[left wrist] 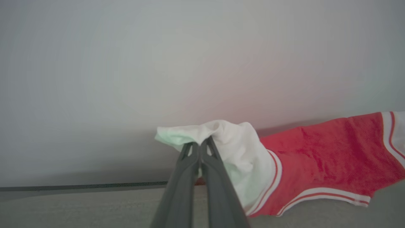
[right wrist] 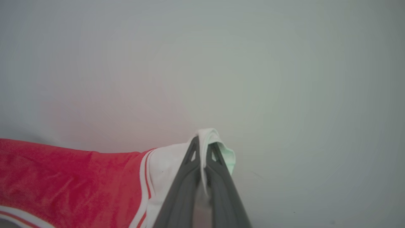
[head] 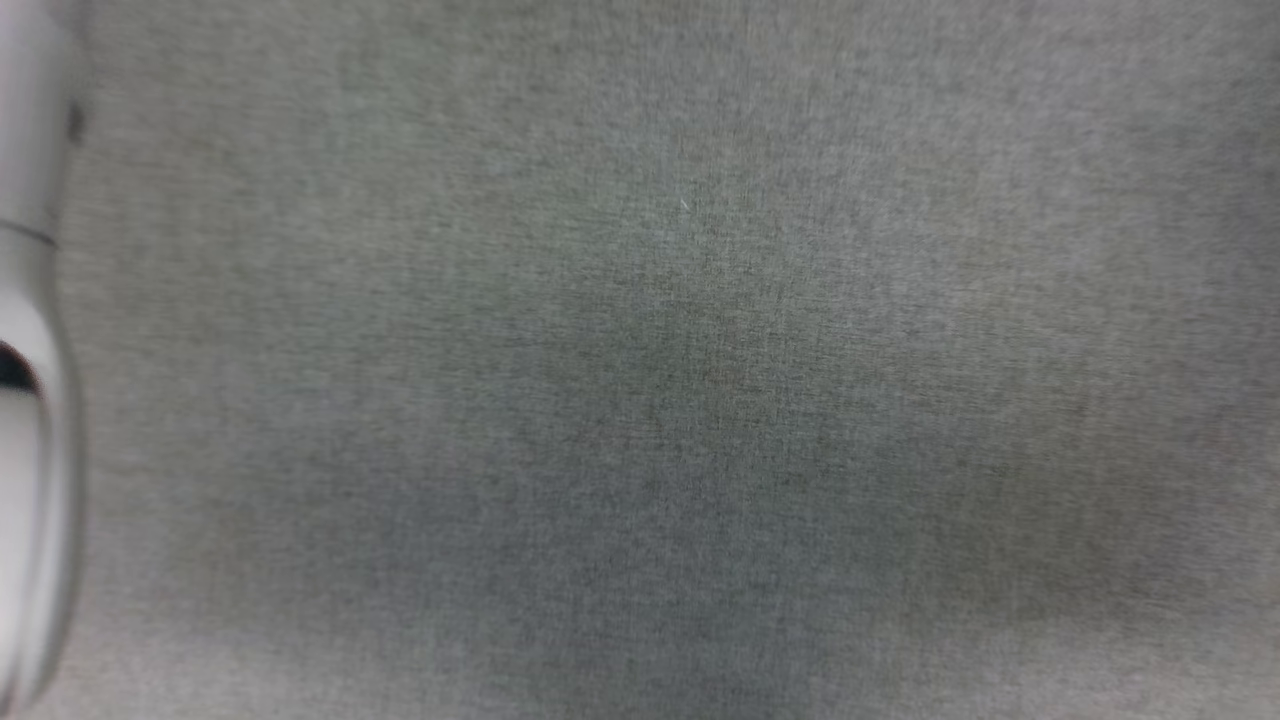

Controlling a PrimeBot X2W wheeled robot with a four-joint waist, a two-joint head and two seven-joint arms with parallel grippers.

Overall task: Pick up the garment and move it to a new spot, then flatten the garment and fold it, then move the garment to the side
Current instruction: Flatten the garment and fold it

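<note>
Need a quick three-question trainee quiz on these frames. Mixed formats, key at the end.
1. True or false: the left gripper is open and clear of the garment.
2. Multiple choice: which part of the garment does the right gripper pinch? A) the red body B) white fabric beside the striped trim C) dark lettering
3. Fill in: in the left wrist view, the garment's body trails off to the ___ of the fingers.

Key
1. False: it is shut on a white fold of the garment.
2. B
3. right
</note>
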